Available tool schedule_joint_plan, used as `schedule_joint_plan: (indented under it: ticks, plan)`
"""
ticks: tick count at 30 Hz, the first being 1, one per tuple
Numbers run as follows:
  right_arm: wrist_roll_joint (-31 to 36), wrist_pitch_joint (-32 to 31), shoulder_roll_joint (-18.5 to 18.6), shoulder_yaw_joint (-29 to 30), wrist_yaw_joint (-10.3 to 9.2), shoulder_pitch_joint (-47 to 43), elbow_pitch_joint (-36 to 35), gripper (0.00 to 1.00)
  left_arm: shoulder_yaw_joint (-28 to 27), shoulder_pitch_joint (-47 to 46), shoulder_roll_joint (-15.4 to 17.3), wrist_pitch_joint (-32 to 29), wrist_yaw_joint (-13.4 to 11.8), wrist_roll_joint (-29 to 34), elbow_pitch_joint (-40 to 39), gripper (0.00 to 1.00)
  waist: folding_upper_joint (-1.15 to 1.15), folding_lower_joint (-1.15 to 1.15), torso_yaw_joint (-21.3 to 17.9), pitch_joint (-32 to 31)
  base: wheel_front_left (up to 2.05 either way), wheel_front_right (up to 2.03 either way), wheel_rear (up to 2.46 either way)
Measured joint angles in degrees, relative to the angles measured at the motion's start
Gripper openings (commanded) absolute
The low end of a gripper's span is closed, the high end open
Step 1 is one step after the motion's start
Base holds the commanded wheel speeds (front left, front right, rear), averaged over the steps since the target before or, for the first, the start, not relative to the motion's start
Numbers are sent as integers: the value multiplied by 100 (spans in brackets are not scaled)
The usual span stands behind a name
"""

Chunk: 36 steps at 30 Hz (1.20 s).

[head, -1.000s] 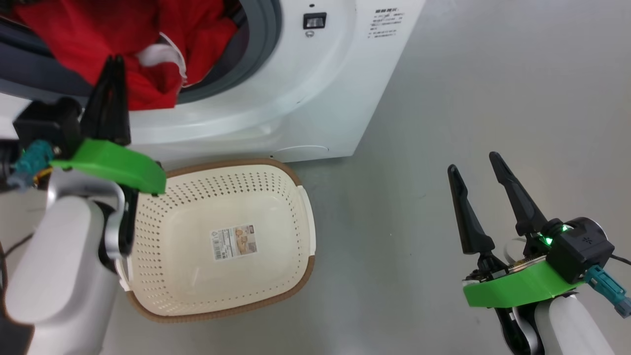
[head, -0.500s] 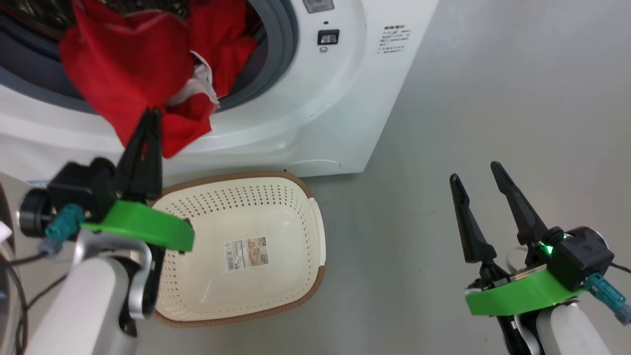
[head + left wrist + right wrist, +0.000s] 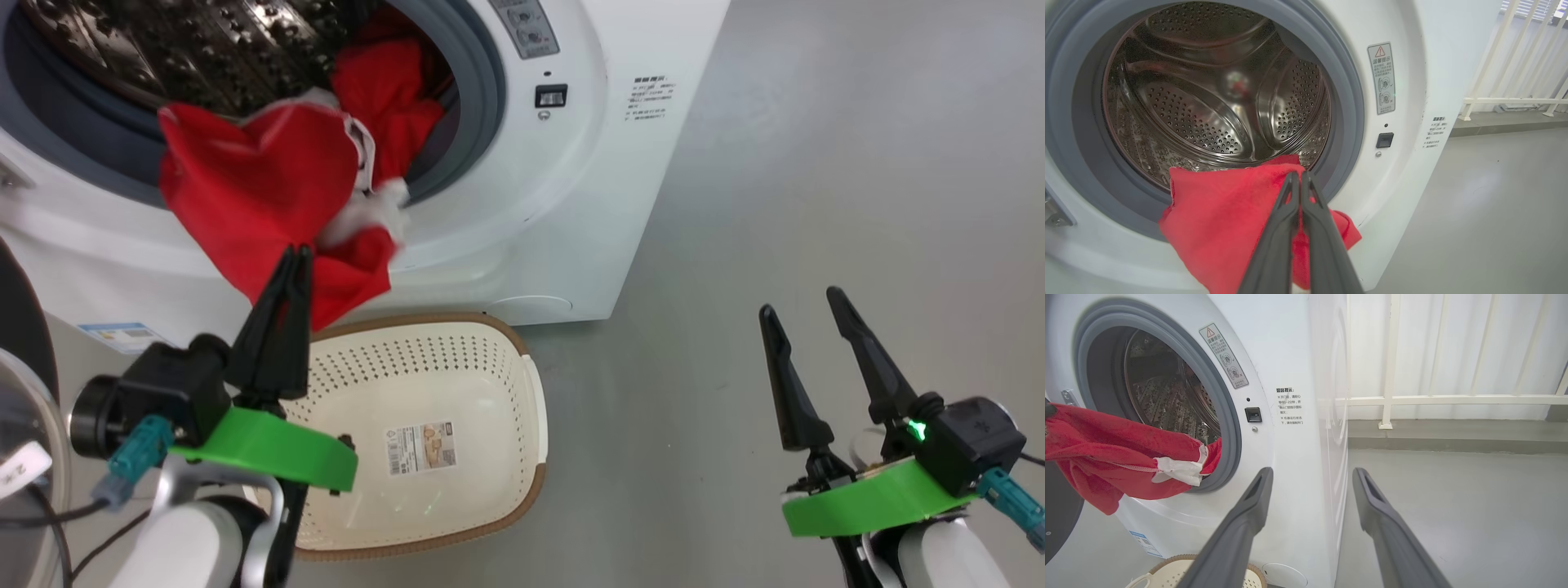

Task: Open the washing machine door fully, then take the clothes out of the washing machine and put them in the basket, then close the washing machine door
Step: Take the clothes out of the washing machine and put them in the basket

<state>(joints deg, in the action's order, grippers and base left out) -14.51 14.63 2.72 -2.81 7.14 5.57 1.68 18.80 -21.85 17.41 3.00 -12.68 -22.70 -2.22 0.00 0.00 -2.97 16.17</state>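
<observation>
Presently the left gripper [image 3: 295, 251], clamped on the clothes [image 3: 245, 188], sits at the far rim of the basket [image 3: 424, 317], nearer than the wide-spread right gripper [image 3: 800, 300].

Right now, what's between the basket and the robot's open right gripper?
Just bare grey floor, seen in the head view, between the basket and the right gripper.
</observation>
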Motion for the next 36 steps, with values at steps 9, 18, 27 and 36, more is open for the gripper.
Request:
schedule_joint_plan:
  ticks: [9, 18, 27, 36]
  plan:
    - [0, 0, -1, 1, 0, -109, -26, 100, 87, 355, 63, -270, -191, 3, -697, 0, 0, 0, 35, -124, 0, 0, 0]
    - [-1, 0, 0, -22, 0, -108, -82, 100, 197, 555, -41, -257, -104, -183, 29, 0, 0, 0, -16, 63, 0, 0, 0]
    - [-1, 0, -2, -36, 0, -68, -94, 100, 396, 400, -367, 32, 320, -423, 1800, 0, 0, 0, -115, 290, 0, 0, 0]
    - [-1, 0, -1, -83, 0, 4, -113, 100, 550, -337, -708, 322, 827, -595, 3689, 0, 0, 0, -217, 519, 0, 0, 0]
